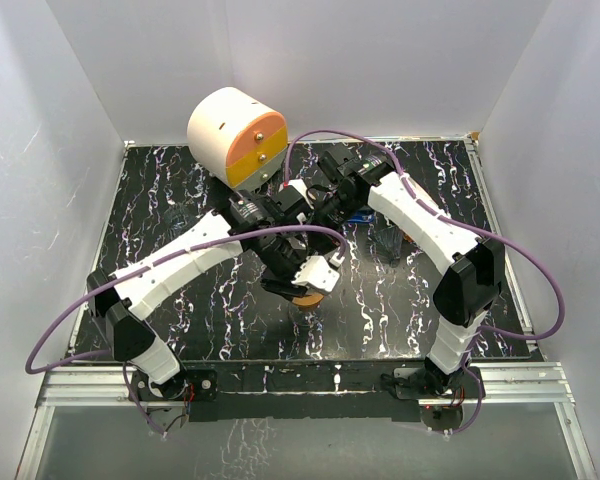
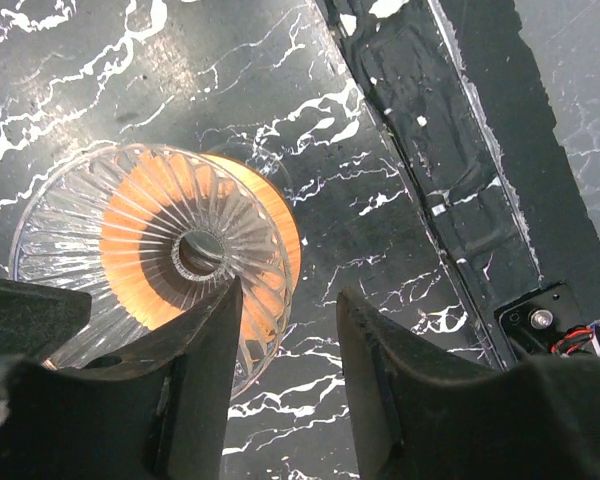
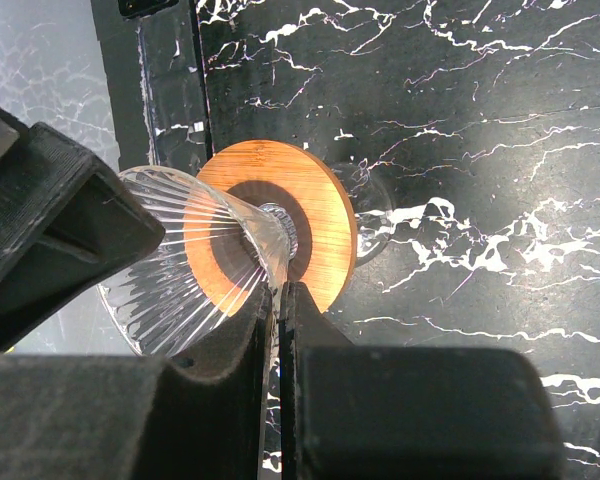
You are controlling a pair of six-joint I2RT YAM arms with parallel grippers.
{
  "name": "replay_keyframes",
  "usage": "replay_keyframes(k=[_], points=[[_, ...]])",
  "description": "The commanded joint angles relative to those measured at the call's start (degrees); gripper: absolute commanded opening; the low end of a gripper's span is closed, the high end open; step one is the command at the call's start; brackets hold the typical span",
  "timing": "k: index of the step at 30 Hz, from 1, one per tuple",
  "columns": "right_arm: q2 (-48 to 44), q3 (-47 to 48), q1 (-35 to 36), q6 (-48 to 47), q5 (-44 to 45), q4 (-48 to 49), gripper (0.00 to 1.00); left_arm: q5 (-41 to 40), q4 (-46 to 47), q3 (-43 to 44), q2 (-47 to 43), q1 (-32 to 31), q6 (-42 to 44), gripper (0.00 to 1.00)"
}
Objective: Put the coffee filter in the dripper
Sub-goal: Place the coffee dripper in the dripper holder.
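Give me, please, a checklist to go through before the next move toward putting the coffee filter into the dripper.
1. Glass dripper found: ok, it shows in both wrist views, with its wooden collar.
2. Right gripper hold: ok, the jaws are shut on thin glass at the dripper's rim.
3. Dripper upright: cannot tell; it looks tilted in the right wrist view.
4. Dripper empty inside: ok, only bare glass and the drain hole show.
5. Left gripper free: ok, the jaws are open and hold nothing.
6. Coffee filter located: not ok, none shows in any view.
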Motion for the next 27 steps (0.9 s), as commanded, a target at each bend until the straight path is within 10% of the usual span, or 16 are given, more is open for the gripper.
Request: replay_keyframes(k=[1,27], points=[[-0.3,2.6,0.5,0.3,-0.4,0.2,0.01,-1.5,0.7,-1.5,-0.6,-0.3,1.0,0.39],[-0.8,1.2,0.7,0.4,1.1,0.5,0.19,-2.6,3.4,-8.3,-3.5,0.7,-1.2,0.20]])
